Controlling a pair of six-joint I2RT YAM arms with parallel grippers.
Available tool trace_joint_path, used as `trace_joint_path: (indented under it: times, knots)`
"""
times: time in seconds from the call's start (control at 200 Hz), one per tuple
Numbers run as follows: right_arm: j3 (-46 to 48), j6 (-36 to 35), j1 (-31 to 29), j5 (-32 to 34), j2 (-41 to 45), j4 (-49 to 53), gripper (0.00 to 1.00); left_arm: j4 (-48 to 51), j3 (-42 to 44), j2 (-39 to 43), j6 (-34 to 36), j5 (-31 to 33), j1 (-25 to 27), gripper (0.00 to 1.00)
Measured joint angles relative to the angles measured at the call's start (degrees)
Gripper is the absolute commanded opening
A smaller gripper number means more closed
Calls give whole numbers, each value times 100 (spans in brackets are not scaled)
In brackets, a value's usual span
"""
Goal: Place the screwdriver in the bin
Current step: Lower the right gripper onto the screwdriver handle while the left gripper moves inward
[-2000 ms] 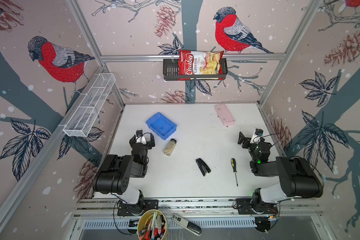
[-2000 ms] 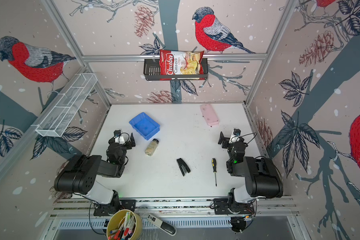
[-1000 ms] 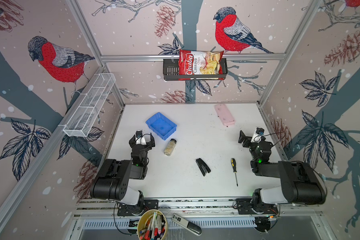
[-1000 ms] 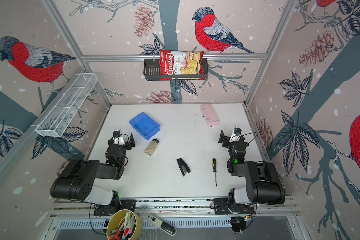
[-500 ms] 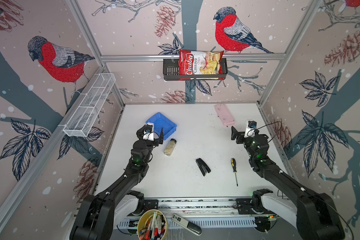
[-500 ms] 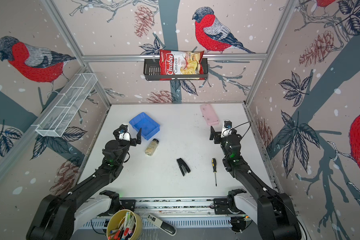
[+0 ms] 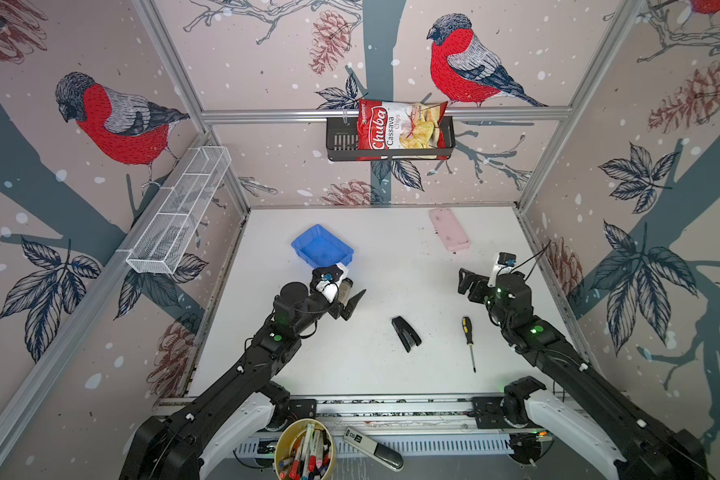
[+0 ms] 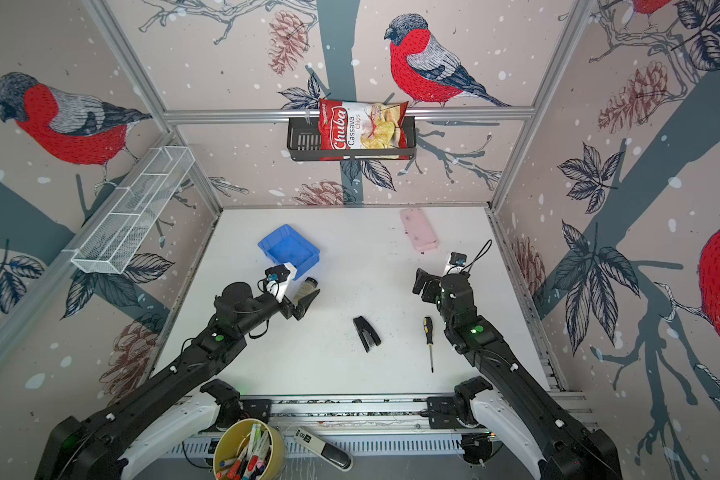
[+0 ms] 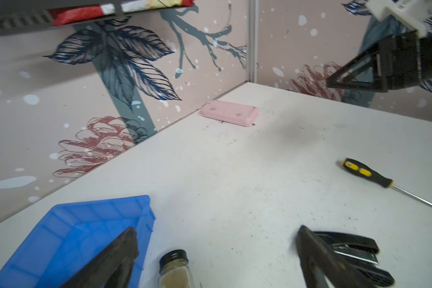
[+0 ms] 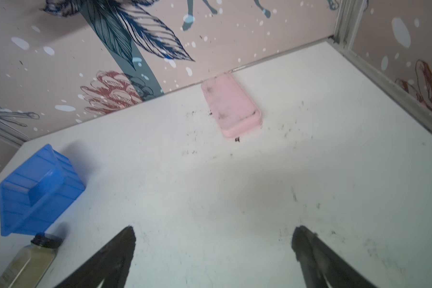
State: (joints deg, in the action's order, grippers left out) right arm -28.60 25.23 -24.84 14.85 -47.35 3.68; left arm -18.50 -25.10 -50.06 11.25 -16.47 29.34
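The screwdriver [image 7: 469, 340] [image 8: 429, 340] [image 9: 369, 174], black handle with yellow marks and a thin silver shaft, lies flat on the white table at the front right. Its handle points towards the back. The blue bin [image 7: 321, 249] [image 8: 288, 249] [image 9: 68, 232] [image 10: 38, 192] sits empty at the back left. My left gripper [image 7: 352, 297] [image 8: 308, 297] [image 9: 216, 229] hovers open by the bin's near corner, with nothing between its fingers. My right gripper [image 7: 468, 282] [image 8: 422, 282] [image 10: 215, 228] is open and empty above the table, just beyond the screwdriver's handle.
A spice jar [image 7: 345, 286] [image 9: 176, 269] lies under the left gripper. A black stapler [image 7: 406, 332] [image 9: 352, 251] lies left of the screwdriver. A pink case [image 7: 449, 228] rests at the back right. A wire basket [image 7: 179, 216] and a black rack holding a chips bag [image 7: 389, 133] hang on the walls.
Both arms have unfolded from near the front rail and reached forward over the table. The left gripper has swung towards the middle. Both grippers stay open and the screwdriver has not moved.
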Motion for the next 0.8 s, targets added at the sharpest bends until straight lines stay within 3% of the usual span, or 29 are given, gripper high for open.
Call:
trace_joint_path:
  times: [0.18,0.43,0.801]
  knots:
    - [-4,420,-223,114,-365,535,100,264,-120,-302,216,-2,496,98]
    - [-216,450,-179,-184,-1296,1014,100,197,-68,-529,170,-7,680,97]
    - [-424,621,-131,-542,-2271,1788,80,44,188,-522,-116,-184,717,98]
